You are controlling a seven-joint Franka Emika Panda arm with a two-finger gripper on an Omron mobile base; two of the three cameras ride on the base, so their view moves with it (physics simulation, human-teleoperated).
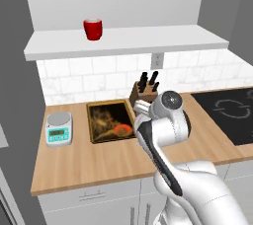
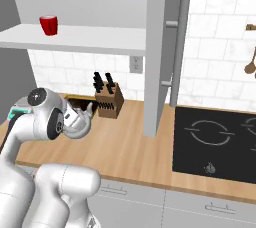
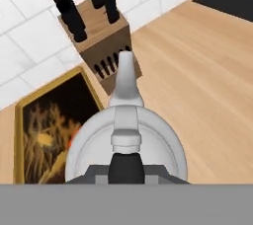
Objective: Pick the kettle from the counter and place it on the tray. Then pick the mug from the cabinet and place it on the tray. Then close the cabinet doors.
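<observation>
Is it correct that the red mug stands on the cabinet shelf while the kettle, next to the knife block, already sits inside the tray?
Not fully. The mug does stand on the cabinet shelf, and the kettle is next to the knife block. But the hand view shows the kettle beside the tray, over the counter, not inside it.

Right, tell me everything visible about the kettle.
The kettle looks like light grey, squat and round, with a knobbed lid and a curved spout aimed at the knife block. It sits upright beside the tray, apparently above the counter. The gripper is shut on its black handle from above.
</observation>
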